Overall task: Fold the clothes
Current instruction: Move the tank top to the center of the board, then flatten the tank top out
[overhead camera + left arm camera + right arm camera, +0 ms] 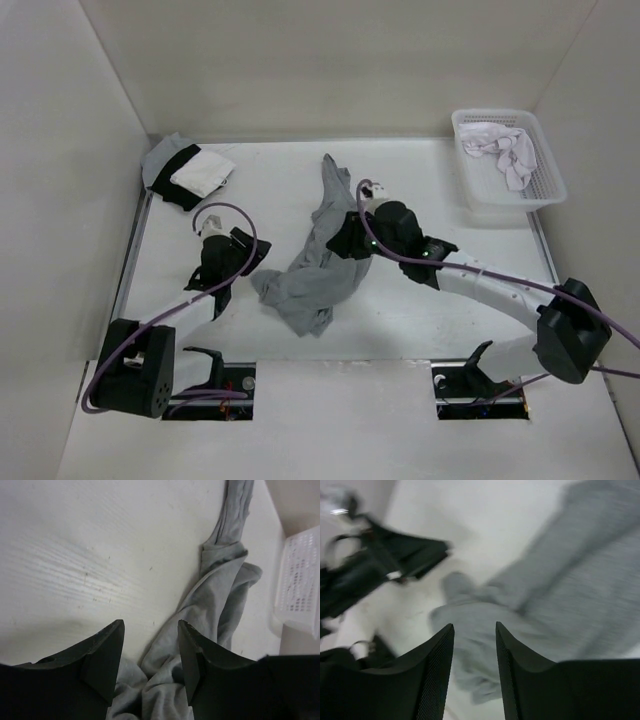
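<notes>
Heather-grey sleeveless knit tank top (305, 290) lies crumpled in a long twisted heap on the white table (400, 180), its bulk just ahead of and under the left pincer (150, 627), one narrow end trailing away beyond the tips. That pincer stands part open with nothing in it, cloth bunched below the gap. The right pincer (474, 627) hangs over the middle of the heap, jaws apart and, as far as I can judge through the blur, holding nothing; fabric spreads beneath it and to its right. My worry is a blind pinch: closing either pincer here would likely catch several layers at once, and lifting would drag the whole knot instead of one edge. Soft knit may also slip out or stretch. With both pincers this near each other across the heap, a careless reach could knock them together.
</notes>
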